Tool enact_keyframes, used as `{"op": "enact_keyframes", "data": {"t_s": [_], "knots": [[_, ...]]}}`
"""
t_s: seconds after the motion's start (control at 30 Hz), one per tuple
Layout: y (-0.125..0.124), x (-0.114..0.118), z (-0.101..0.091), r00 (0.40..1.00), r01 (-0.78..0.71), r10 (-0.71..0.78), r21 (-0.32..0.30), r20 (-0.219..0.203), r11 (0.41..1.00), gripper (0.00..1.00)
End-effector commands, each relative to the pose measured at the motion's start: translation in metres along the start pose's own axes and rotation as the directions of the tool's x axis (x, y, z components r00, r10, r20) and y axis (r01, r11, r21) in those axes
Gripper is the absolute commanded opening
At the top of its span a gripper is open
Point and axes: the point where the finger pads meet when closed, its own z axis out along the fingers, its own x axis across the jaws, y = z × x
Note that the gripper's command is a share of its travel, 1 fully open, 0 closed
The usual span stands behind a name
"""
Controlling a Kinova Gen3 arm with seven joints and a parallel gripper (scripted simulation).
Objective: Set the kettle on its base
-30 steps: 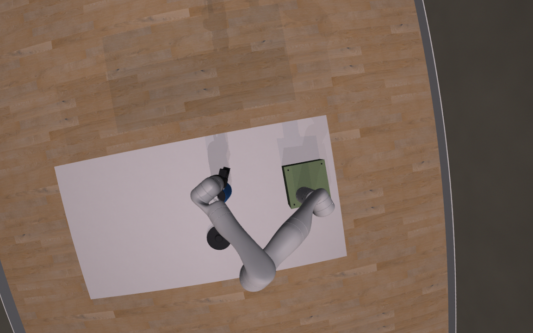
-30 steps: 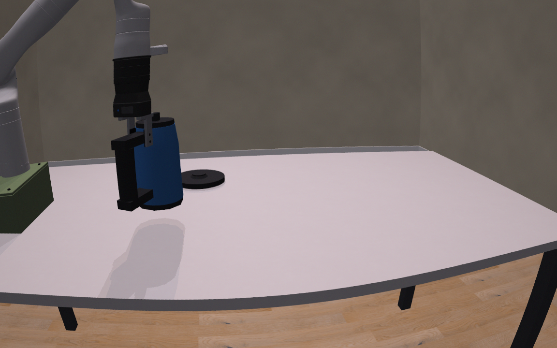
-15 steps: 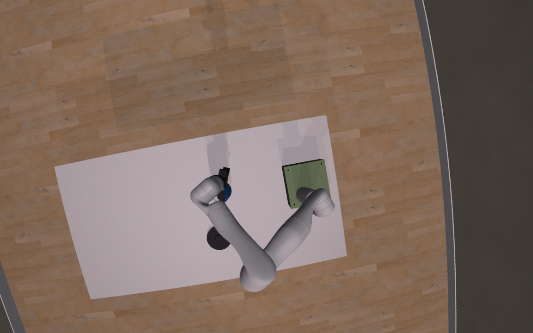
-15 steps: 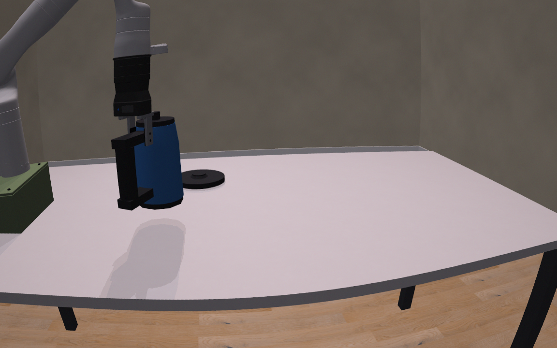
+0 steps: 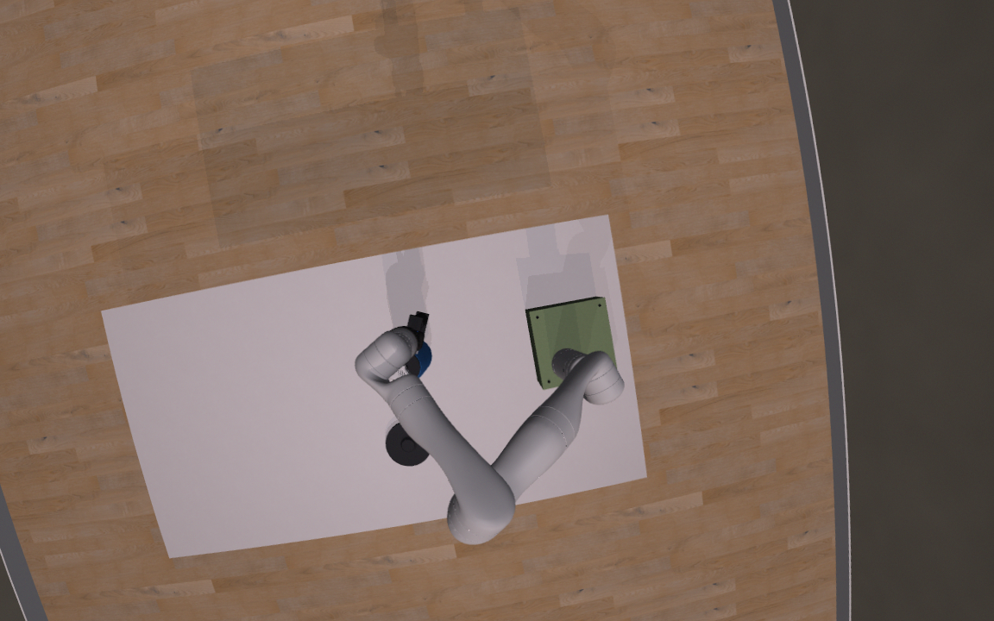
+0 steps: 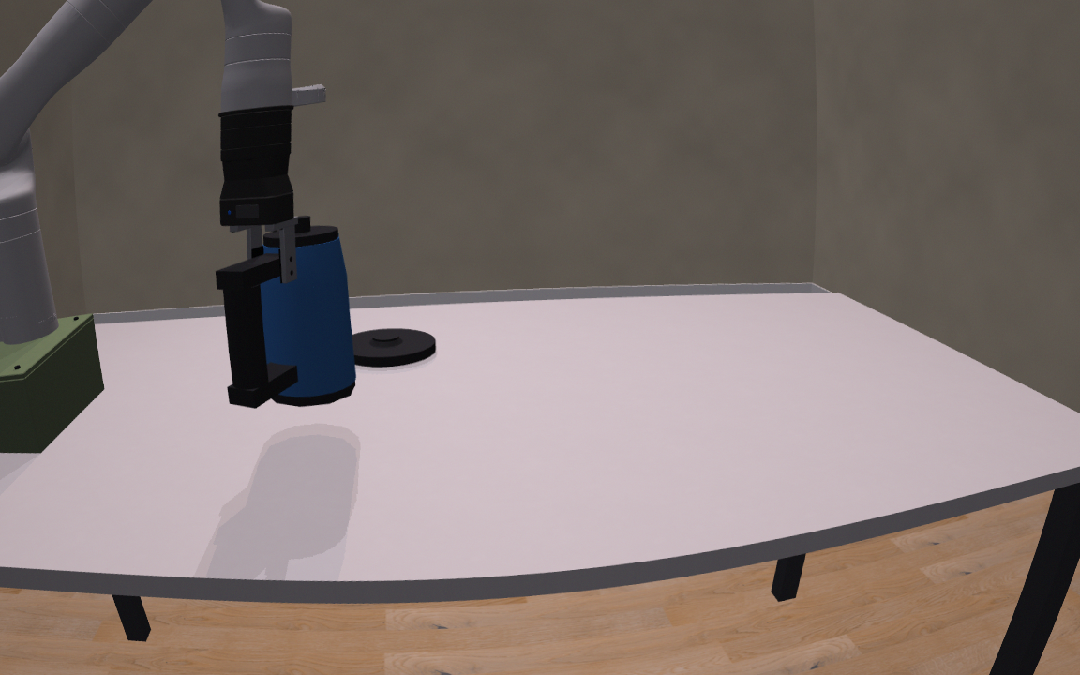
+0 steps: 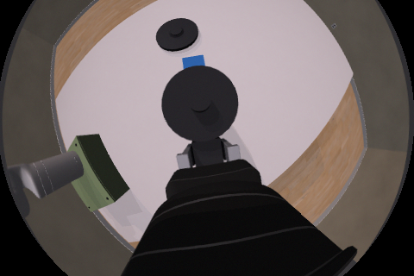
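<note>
The kettle (image 6: 308, 314) is blue with a black lid and a black handle (image 6: 246, 331). It hangs upright a little above the white table; its shadow lies apart below it. My gripper (image 6: 274, 256) is shut on the top bar of the handle, pointing straight down. In the wrist view the kettle's black lid (image 7: 199, 103) fills the middle, with my gripper's fingers just below it. The round black base (image 6: 393, 345) with its stud lies flat on the table behind and to the right of the kettle; it also shows in the wrist view (image 7: 178, 34) and from above (image 5: 405, 447).
The arm's green mounting block (image 6: 15, 382) stands at the table's left end, also seen from above (image 5: 570, 338). The arm's links (image 5: 477, 455) reach over the table's far side. The table edge lies beyond the base.
</note>
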Motion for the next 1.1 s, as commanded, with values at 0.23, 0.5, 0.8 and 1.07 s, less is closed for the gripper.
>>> {"op": "enact_keyframes", "data": {"t_s": [0.23, 0.5, 0.8, 1.07], "knots": [[0.0000, 0.0005, -0.0008, 1.000, 0.000, 0.000, 0.001, -0.002, 1.000, 0.00], [-0.0002, 0.0005, -0.0008, 1.000, 0.000, 0.000, 0.001, -0.002, 1.000, 0.00], [-0.0018, 0.0003, -0.0008, 1.000, 0.000, 0.000, 0.001, -0.002, 1.000, 0.00], [-0.0067, -0.0004, -0.0008, 1.000, 0.000, 0.000, 0.001, -0.002, 1.000, 0.00]]}}
